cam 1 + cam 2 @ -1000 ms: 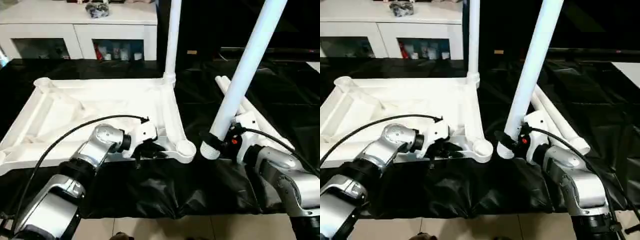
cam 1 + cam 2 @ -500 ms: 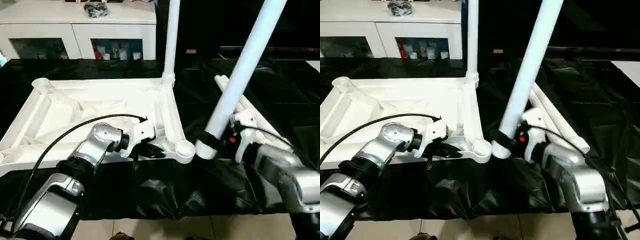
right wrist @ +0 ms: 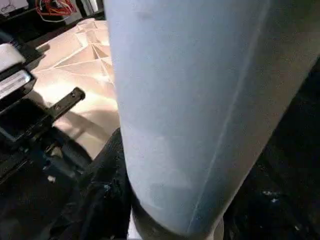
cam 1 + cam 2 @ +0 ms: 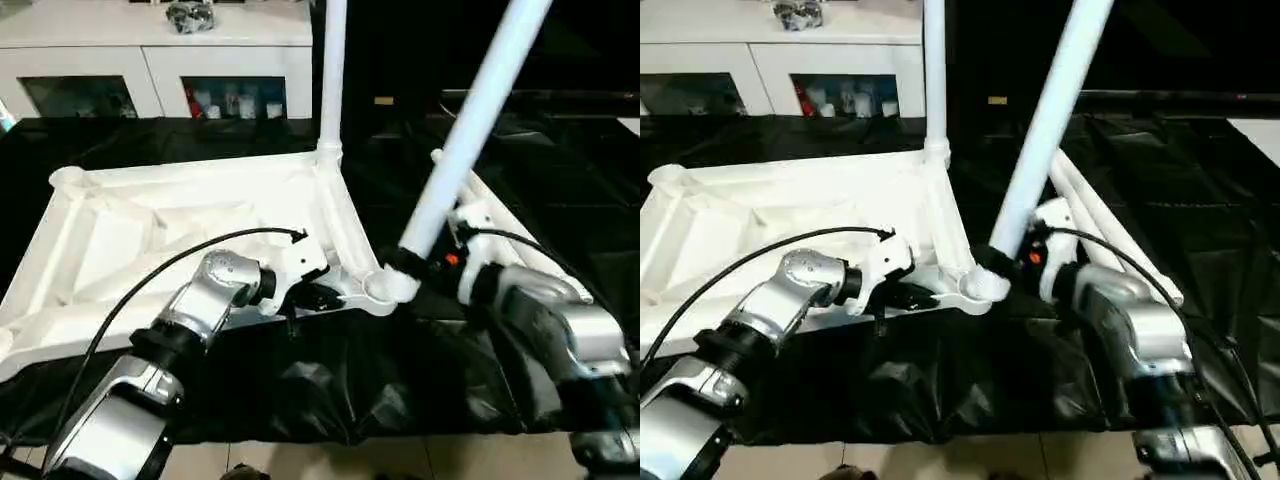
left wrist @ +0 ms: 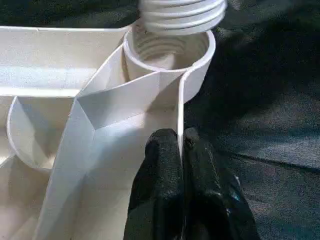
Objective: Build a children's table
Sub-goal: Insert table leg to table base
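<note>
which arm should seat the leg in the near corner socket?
Right. The right gripper holds the tilted leg with its threaded end at the near corner socket; the left gripper pinches the tabletop rim beside it.

Black sheet [image 4: 330, 380] covering the support, its front edge above tiled floor [image 4: 300, 462]. On it: white tabletop [image 4: 150, 230], ribbed underside up, and loose legs [image 4: 1110, 235] lying beside it at right.
</note>
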